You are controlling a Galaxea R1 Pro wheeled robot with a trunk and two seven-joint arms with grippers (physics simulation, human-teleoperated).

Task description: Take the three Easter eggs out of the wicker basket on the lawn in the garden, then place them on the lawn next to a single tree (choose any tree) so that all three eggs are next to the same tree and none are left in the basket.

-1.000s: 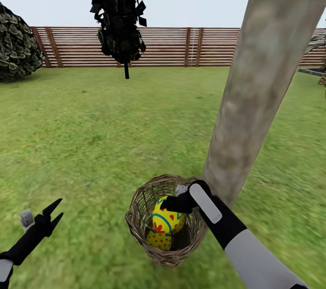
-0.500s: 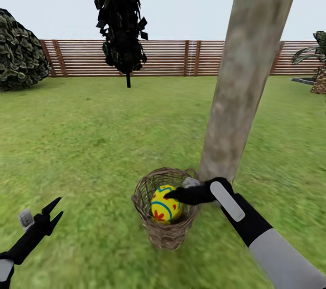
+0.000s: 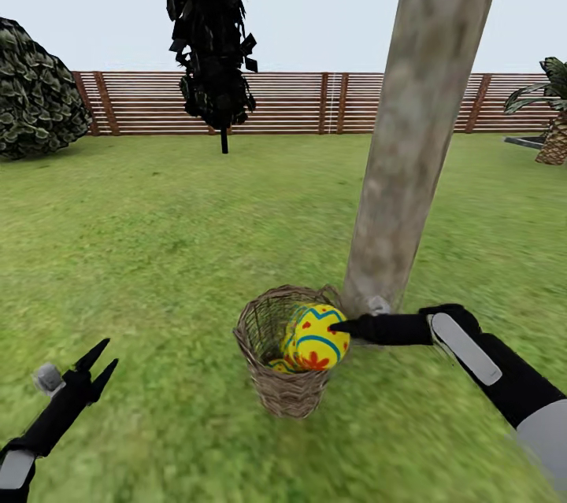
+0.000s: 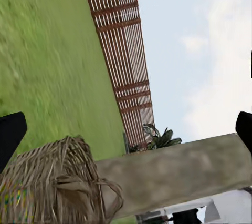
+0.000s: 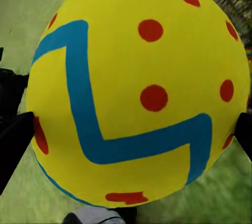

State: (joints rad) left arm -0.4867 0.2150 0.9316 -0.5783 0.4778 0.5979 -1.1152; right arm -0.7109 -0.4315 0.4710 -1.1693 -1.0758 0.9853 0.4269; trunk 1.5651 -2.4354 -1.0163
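A lawn point(image 3: 197, 235) is seen stretching back to a slatted fence point(image 3: 299, 101) under a pale sky. Places are given from the basket point(image 3: 287, 389), which stands on the grass just in front of the thick trunk of the tree point(image 3: 409, 149), its rim close against the trunk's foot.

Far to the left of the basket and well behind it, a round bush point(image 3: 35, 90) is set by the fence. Nearer, low and to the left of the basket and well apart from it, the left gripper point(image 3: 98, 365) is held above the grass with its two fingers spread and nothing between them. Behind the basket and slightly left, a thin dark tree point(image 3: 211, 31) stands before the fence.

At the basket's right rim an egg point(image 3: 316, 338) is raised partly above the weave, clasped by the right gripper point(image 3: 342, 327), which reaches in from the right. In the right wrist view the egg point(image 5: 139, 87) is pressed between the two dark fingertips point(image 5: 13, 140). A second egg point(image 3: 279, 366) is glimpsed lower in the basket. Far right, by the fence, a palm-like plant point(image 3: 551, 121) is seen.
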